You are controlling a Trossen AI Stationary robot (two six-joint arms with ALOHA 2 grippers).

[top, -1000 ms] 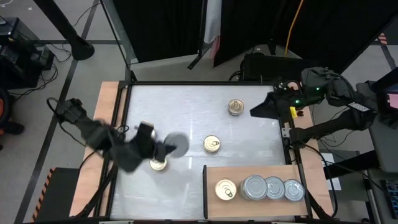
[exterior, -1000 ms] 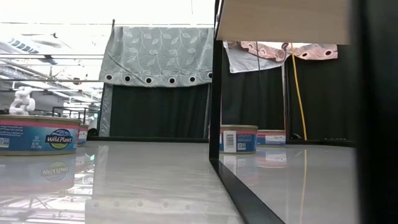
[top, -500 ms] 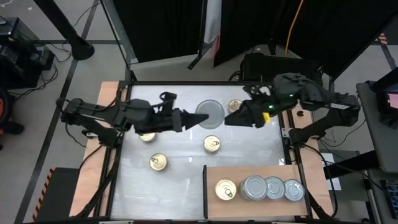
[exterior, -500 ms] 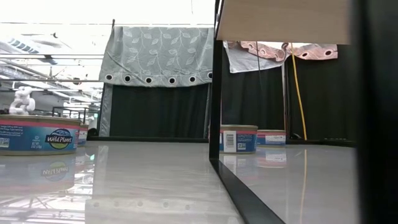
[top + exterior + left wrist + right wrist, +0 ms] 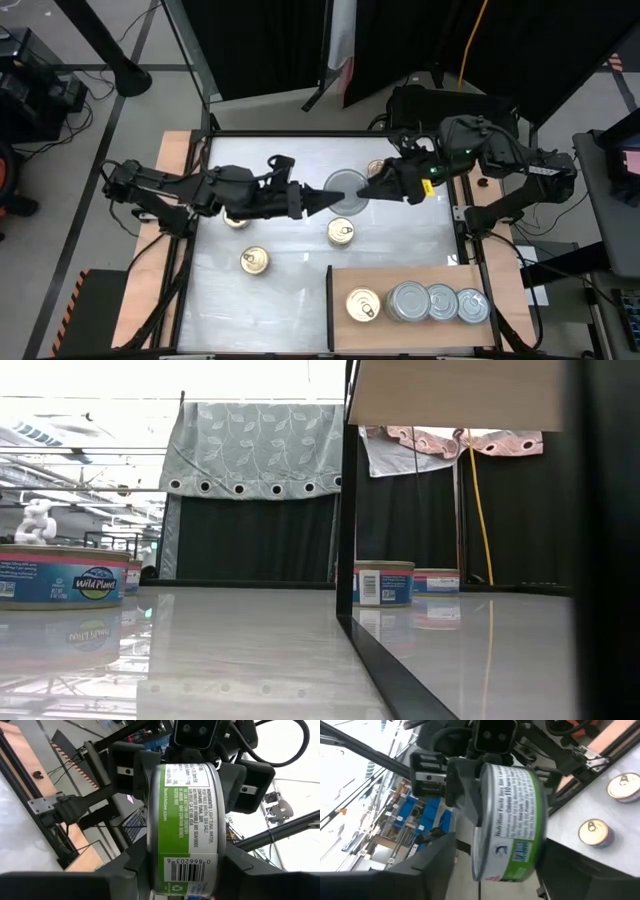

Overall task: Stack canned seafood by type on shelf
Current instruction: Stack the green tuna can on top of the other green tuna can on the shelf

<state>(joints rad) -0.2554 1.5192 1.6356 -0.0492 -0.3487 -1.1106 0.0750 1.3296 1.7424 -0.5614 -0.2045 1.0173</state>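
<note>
Above the table's middle, a silver-topped can (image 5: 345, 186) is gripped by the left tool (image 5: 322, 200) while the right tool (image 5: 368, 190) brackets it (grip uncertain). Best: right clamps firmly before left releases.

A green-and-white label with black print is carried by the raised can (image 5: 186, 827). Gold tops are shown on loose cans (image 5: 341, 232); the shelf (image 5: 420, 278) is light brown.
</note>
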